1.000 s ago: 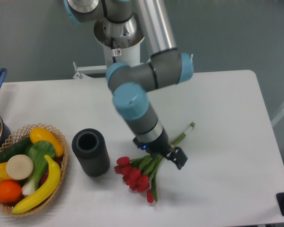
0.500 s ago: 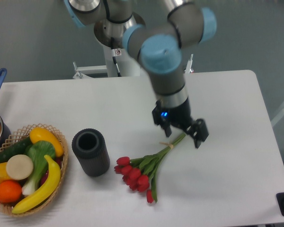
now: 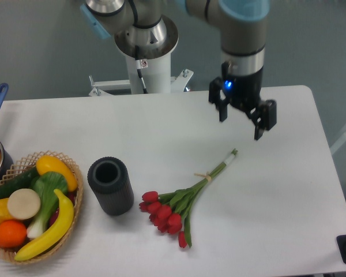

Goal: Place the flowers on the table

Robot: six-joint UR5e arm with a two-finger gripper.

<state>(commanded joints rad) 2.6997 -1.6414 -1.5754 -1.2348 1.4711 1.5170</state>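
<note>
I see the flowers (image 3: 181, 203) lying flat on the table (image 3: 288, 190), stems toward 2 o'clock, the gripper (image 3: 241, 121) hanging above them, fingers spread and empty, the arm cut off at 12.

The desk (image 3: 288, 190) is smooth, matt white. The dark cylinder (image 3: 110, 186) looks matt and finely rough, the basket (image 3: 75, 173) woven wicker. Its toy fruit (image 3: 46, 225) shines like glossy plastic.

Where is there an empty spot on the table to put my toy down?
The table is bare behind the vase and basket, and on the right beyond the flowers, under the open gripper. The front left is crowded.
</note>
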